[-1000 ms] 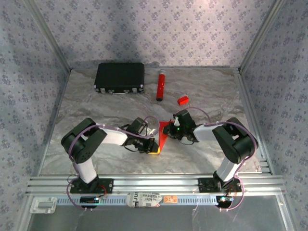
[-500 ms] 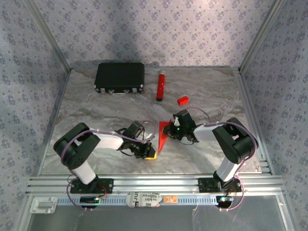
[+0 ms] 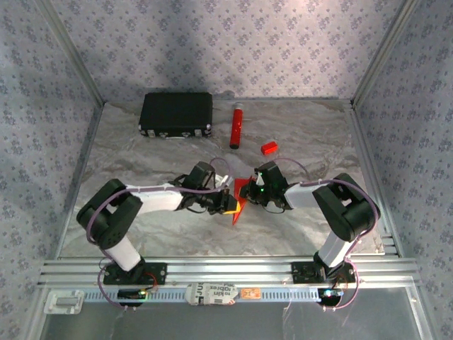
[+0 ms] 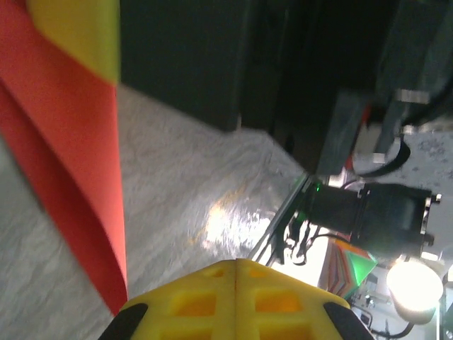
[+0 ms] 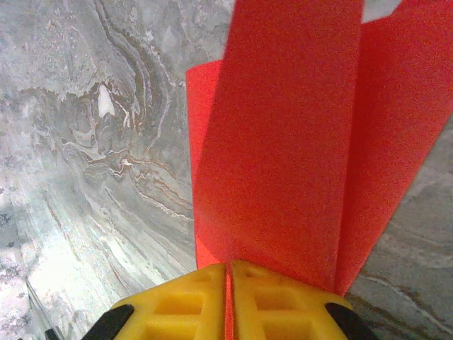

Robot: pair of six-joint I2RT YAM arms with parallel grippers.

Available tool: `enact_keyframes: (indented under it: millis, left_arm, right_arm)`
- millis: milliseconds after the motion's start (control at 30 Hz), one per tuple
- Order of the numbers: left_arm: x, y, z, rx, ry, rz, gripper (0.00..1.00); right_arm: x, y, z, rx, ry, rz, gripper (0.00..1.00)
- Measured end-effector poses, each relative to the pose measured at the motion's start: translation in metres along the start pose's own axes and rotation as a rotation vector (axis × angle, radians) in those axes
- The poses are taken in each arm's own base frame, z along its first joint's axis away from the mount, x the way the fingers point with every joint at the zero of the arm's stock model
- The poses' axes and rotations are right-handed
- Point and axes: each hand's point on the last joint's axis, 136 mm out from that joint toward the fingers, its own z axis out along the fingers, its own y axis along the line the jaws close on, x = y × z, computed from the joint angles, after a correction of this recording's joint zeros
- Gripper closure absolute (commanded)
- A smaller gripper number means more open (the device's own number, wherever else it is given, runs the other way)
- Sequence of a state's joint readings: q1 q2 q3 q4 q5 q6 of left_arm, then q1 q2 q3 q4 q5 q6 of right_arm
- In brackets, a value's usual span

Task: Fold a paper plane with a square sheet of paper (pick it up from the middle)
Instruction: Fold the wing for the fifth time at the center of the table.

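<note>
Top external view over marbled table (image 3: 141,152), black case (image 3: 175,113) at far left, mid-table left hand (image 3: 228,206) pinched shut just beside folded red paper (image 3: 238,212), right hand (image 5: 228,273) clamped on that paper, red tube (image 3: 236,126) and small red block (image 3: 268,147) beyond

The red paper sheet (image 3: 239,200), creased into a tapering wedge, is mid-table, its layers splayed.

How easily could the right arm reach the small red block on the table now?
Probably yes: the small red block lies just beyond the right gripper, with open grey marble table between. But its jaws are shut on the thin red paper sheet, so it must release first.
</note>
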State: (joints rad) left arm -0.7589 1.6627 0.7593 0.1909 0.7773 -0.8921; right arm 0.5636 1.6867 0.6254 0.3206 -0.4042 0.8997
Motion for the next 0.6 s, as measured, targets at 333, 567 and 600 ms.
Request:
enact_keyframes:
  millis: [333,567,600]
  left_arm:
    - [-0.014,0.018,0.022,-0.027,0.016,-0.048,0.94]
    - [-0.012,0.022,0.031,-0.042,0.033,-0.033,0.94]
    - [-0.010,0.024,0.033,-0.052,0.037,-0.032,0.94]
  right_arm:
    - [0.000,0.000,0.000,0.000,0.000,0.000,0.88]
    - [0.000,0.000,0.000,0.000,0.000,0.000,0.88]
    - [0.000,0.000,0.000,0.000,0.000,0.000,0.88]
